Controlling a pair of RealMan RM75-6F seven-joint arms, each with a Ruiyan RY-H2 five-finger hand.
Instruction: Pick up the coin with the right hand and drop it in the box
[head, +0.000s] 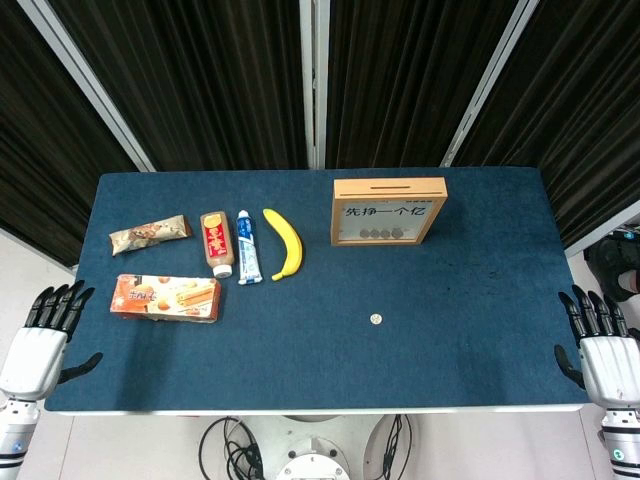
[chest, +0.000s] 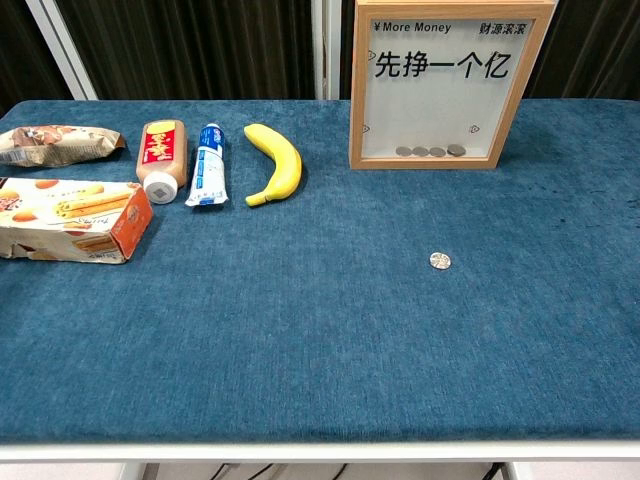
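The coin lies flat on the blue cloth-covered surface, right of centre and nearer the front edge than the back, well apart from everything else. Behind it, close to the back edge, stands the wooden coin box, upright, with a slot in its top and a clear front pane printed with Chinese characters; the chest view shows the words "More Money" on the pane and a few coins lying along the bottom inside it. The right hand hangs just off the right edge of the surface near the front corner, holding nothing, its dark fingers straight, slightly apart and pointing toward the back. The left hand sits likewise just off the left edge near the front corner, empty, fingers extended and spread with the thumb out to the side. Neither hand shows in the chest view. On the left half of the surface, a yellow banana lies near the middle, with a white and blue tube just beside it and a brown bottle with a red label next to that. Further left lies a wrapped snack bar, and in front of it, toward the left edge, an orange box of wafer rolls.
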